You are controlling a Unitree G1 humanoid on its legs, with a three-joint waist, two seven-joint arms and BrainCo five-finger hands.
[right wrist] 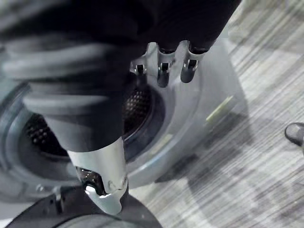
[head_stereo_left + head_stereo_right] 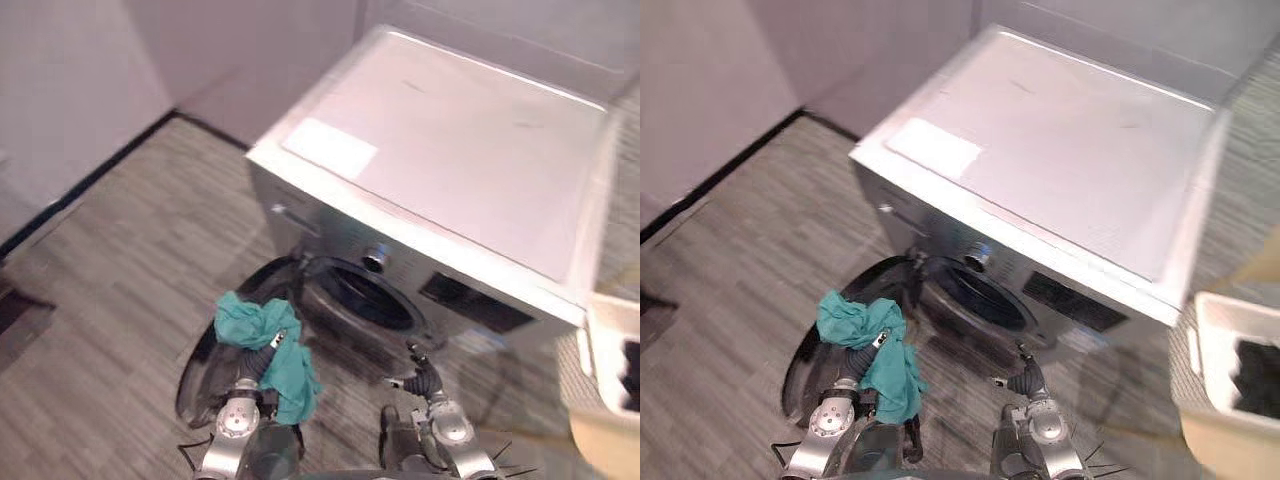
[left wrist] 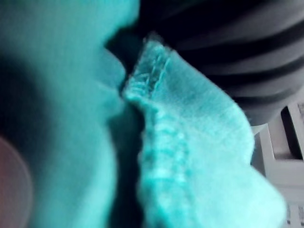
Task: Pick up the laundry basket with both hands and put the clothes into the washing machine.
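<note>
Right wrist view: right hand [image 1: 163,73] slack, empty, facing drum [image 1: 42,133]; eye views: teal cloth [image 2: 255,325] swathes left hand [image 2: 258,365] (grip untellable); basket [image 2: 1210,330] holds dark clothes [image 2: 1255,375].

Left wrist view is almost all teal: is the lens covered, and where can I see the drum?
Left wrist view: the teal cloth hangs right against the lens, beside the ribbed cover of the left hand. Right wrist view: the drum shows past the right hand, its perforated wall lit. Left eye view: the drum mouth is dark.
</note>
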